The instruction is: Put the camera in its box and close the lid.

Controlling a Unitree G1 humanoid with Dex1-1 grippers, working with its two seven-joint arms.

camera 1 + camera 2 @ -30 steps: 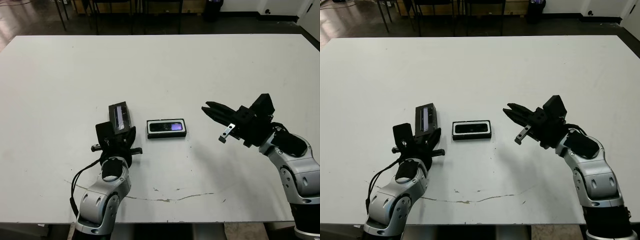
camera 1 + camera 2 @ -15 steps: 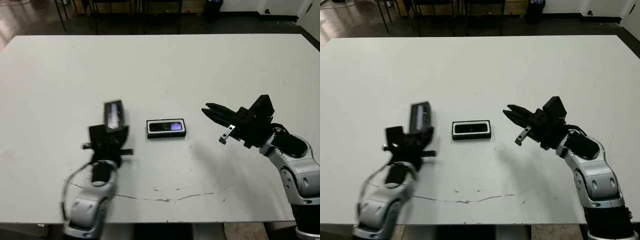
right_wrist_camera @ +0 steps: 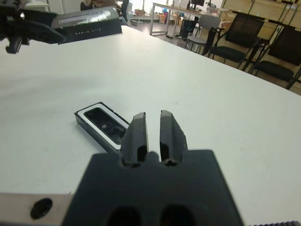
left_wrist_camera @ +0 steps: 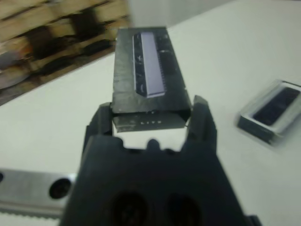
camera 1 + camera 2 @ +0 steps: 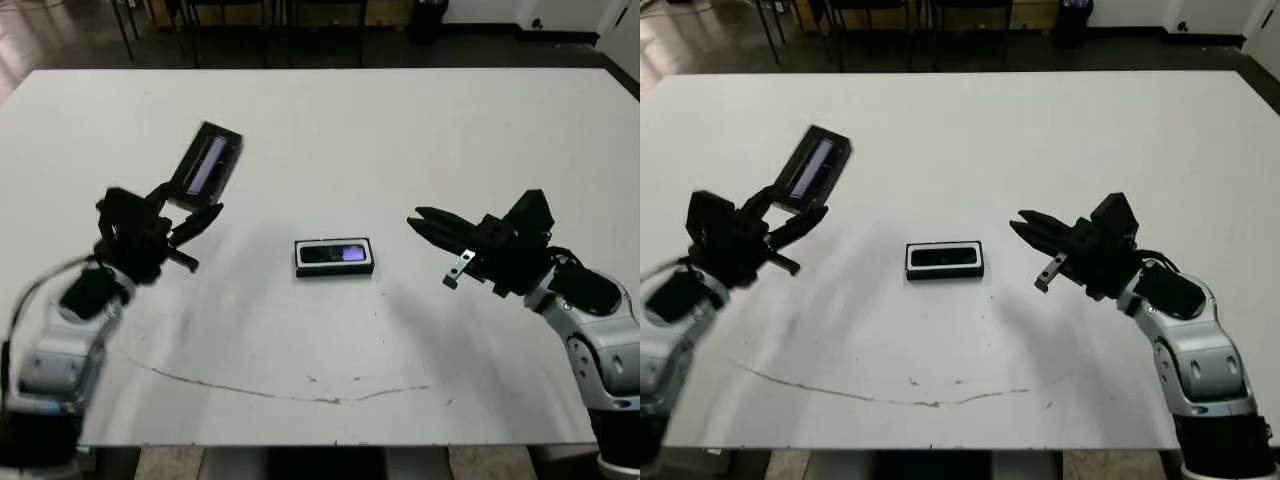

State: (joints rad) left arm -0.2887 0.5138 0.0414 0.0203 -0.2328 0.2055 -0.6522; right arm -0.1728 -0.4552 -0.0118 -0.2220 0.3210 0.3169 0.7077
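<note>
Spreading across both head views is a white table (image 5: 400,130), scuffed along its near edge, with dark floor and chair legs beyond it and, in the wrist views, stacked pallets and office chairs. Lifted well clear of the surface on the left, the left gripper (image 4: 153,117) clamps the lid (image 5: 205,163) by one short end, while the right gripper (image 5: 425,220) hovers empty with fingers nearly together, near the box (image 5: 334,257). Since the camera (image 5: 333,253) already lies in the box at table centre, closing appears to be the step in hand, and the next move would call for carrying the lid over, squaring it to the tray and lowering it flat.
</note>
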